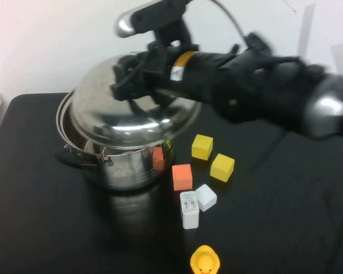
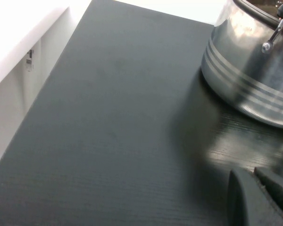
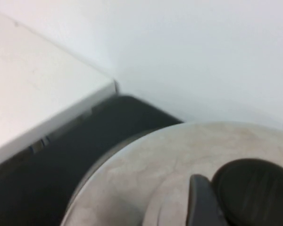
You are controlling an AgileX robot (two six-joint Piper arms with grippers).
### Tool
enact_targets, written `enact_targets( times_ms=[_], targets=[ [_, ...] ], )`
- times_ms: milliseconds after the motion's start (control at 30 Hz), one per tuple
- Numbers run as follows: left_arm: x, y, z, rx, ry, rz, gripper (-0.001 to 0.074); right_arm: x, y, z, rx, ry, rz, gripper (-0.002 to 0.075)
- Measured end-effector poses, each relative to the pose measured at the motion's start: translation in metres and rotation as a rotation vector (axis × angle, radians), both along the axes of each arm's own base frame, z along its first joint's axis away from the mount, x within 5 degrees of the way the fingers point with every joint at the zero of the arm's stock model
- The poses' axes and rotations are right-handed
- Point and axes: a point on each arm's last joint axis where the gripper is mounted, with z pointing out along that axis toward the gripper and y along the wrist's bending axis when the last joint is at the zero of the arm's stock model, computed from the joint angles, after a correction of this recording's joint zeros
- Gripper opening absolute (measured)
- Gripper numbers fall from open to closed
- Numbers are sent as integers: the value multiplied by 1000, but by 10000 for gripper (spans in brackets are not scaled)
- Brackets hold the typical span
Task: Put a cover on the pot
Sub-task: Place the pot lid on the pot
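Note:
The large shiny steel pot (image 1: 126, 171) stands on the black table at centre left, with a black side handle (image 1: 66, 155). It also shows in the left wrist view (image 2: 245, 70). The domed steel lid (image 1: 131, 117) hangs tilted over the pot's mouth, and the pot's left rim still shows. I cannot tell whether the lid's front edge touches the rim. My right gripper (image 1: 138, 77) reaches in from the right and is shut on the lid's black knob (image 3: 254, 193). My left gripper (image 2: 254, 176) is shut and empty, low over the table beside the pot, out of the high view.
Right of the pot lie two yellow blocks (image 1: 202, 146) (image 1: 222, 167), an orange block (image 1: 182, 177), a white block (image 1: 206, 197) and a white charger (image 1: 189, 210). A yellow rubber duck (image 1: 205, 261) sits at the front edge. A white wall stands behind the table.

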Motion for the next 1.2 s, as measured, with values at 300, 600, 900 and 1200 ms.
enact_targets(
  times_ms=[300, 600, 900, 1200],
  targets=[
    [0, 0, 0, -2, 0, 0, -2, 32, 37, -42, -3, -15, 16, 357],
    [0, 0, 0, -2, 0, 0, -2, 42, 48, -52, 4, -31, 19, 357],
    [0, 0, 0, -2, 0, 0, -2, 41, 49, -52, 4, -31, 21, 357],
    [0, 0, 0, -2, 0, 0, -2, 40, 50, -52, 8, -27, 22, 357]
  ],
)
